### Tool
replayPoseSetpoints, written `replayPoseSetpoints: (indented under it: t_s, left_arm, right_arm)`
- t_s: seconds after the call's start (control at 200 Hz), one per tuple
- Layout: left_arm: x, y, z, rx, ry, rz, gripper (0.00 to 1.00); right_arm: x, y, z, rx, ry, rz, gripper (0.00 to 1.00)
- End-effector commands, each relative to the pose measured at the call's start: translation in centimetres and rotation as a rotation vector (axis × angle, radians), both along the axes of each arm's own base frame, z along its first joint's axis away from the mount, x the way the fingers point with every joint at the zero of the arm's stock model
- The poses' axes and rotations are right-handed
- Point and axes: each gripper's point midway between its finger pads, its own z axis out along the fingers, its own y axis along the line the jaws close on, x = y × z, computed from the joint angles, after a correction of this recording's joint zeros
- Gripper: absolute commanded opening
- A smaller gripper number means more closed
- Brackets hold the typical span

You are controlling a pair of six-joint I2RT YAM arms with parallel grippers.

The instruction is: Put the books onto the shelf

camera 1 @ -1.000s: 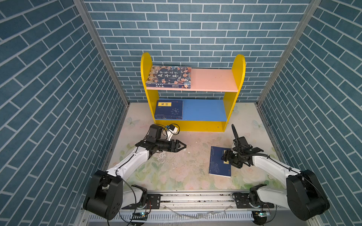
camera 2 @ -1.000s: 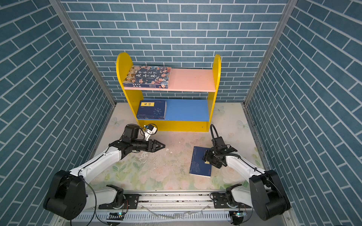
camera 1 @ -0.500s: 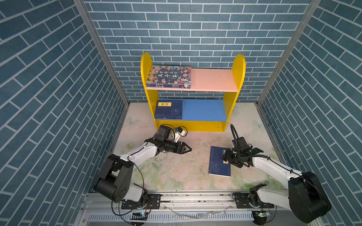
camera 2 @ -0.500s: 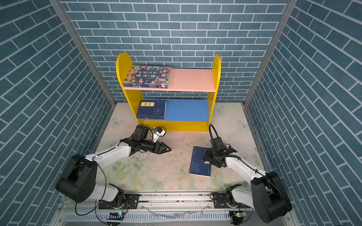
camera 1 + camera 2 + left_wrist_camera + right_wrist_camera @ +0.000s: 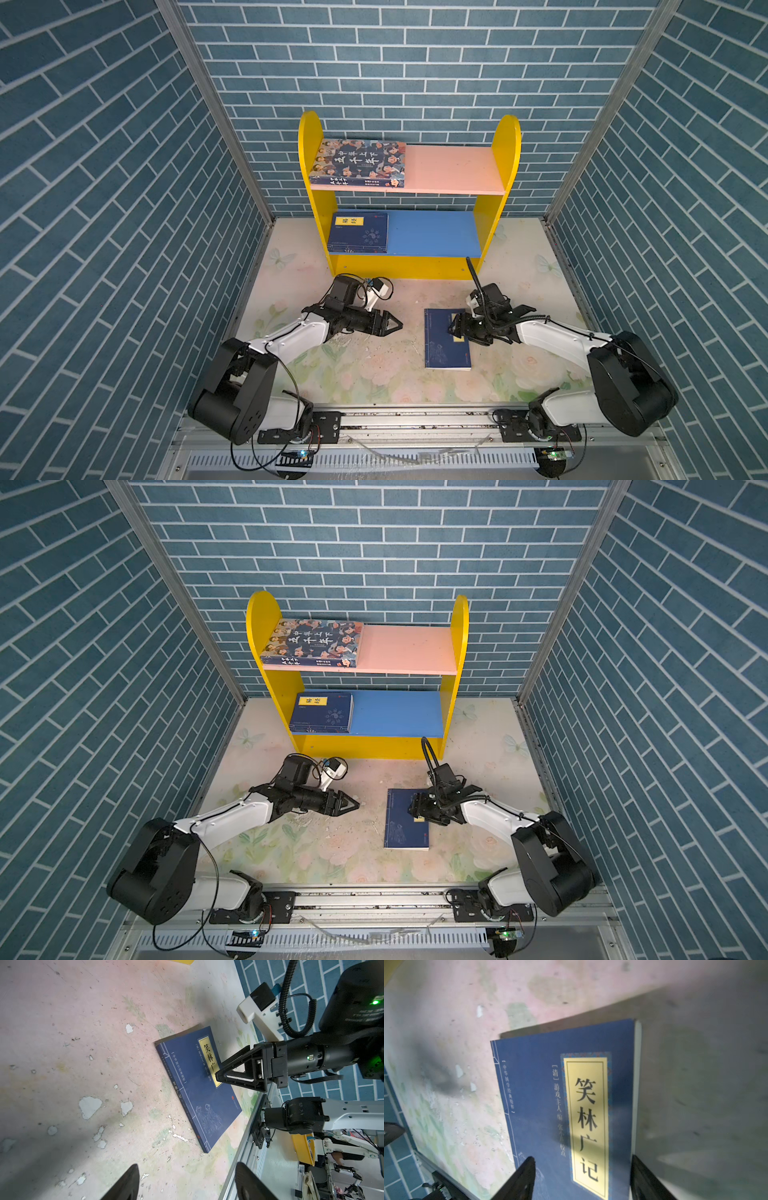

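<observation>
Right, as far as I can see one book is left off the shelf: a thin navy book (image 5: 442, 349) with a yellow title label (image 5: 586, 1118) lies flat on the table (image 5: 365, 382), in front of the shelf (image 5: 505, 145) and well short of it. Up there, the large cartoon-face book (image 5: 359, 162) lies at the left end of the pink upper board (image 5: 453, 170), and a navy stack (image 5: 359, 232) sits at the left end of the blue lower board (image 5: 432, 232); I cannot count that stack from here. My right hand (image 5: 455, 330) is low over the label end of the loose book, jaws spread and holding nothing; in the right wrist view they straddle the label, with one fingertip (image 5: 643, 1176) out by the page edge. Whether a tip touches the cover I cannot tell. My left hand (image 5: 395, 326) hangs on the spine side, apart from the book and pointing at it, also wide and empty. I judge the step in hand to be the pick-up of this book. It lies flush on the table, so the next move calls for getting a finger under the page edge, perhaps with the left hand bracing the spine, before closing, lifting and carrying it to the bare right half of either board.
</observation>
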Motion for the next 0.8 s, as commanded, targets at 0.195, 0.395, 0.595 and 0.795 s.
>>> replayPoseSetpoints:
  t_s: [0.195, 0.395, 0.595, 0.795]
  left_arm:
    - [-0.5, 0.2, -2.1, 0.014, 0.03, 0.006, 0.73]
    - [-0.5, 0.0, -3.4, 0.018, 0.076, 0.015, 0.72]
    - [-0.9, -0.6, -4.0, 0.004, 0.1, -0.005, 0.7]
    - [-1.1, -1.1, -4.8, 0.012, 0.104, -0.018, 0.67]
  right_arm:
    - [0.0, 2.2, 1.8, 0.036, -0.066, 0.063, 0.73]
    - [-1.4, 1.8, 1.0, 0.052, -0.036, 0.08, 0.73]
    - [-2.2, 1.9, 0.3, 0.072, -0.003, 0.096, 0.73]
    - [-3.2, 2.5, -0.3, 0.115, 0.047, 0.126, 0.72]
